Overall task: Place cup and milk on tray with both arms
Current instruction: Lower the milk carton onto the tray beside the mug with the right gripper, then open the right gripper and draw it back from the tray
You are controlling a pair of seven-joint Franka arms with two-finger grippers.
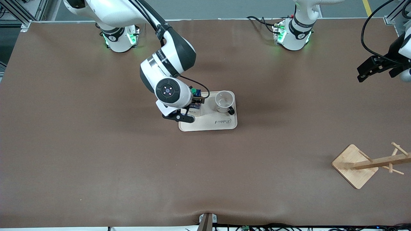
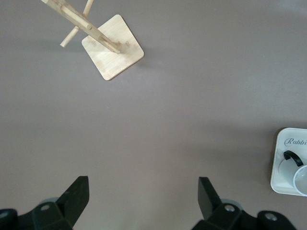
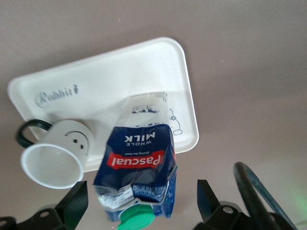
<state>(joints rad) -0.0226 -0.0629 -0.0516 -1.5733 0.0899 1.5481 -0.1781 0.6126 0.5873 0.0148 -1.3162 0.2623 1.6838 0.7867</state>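
Milk, the small dark blue gable-top carton with a green cap and red label [image 1: 195,100], stands upright on the cream rectangular tray with rounded corners [image 1: 221,125], at the end toward the right arm. The right gripper [image 1: 188,110] sits around it with its fingers [image 3: 74,203] spread wide, one on each side and clear of the carton, so the release looks done. Best next move, I judge: lift straight up and keep the jaws wide until they clear the cap, since any sideways drift could tip the carton into the white mug with a black handle [image 1: 223,102] standing beside it on the tray. Over the table's left-arm end, above the bamboo peg stand [image 1: 356,166], the left gripper [image 1: 374,69] waits, wide and empty.
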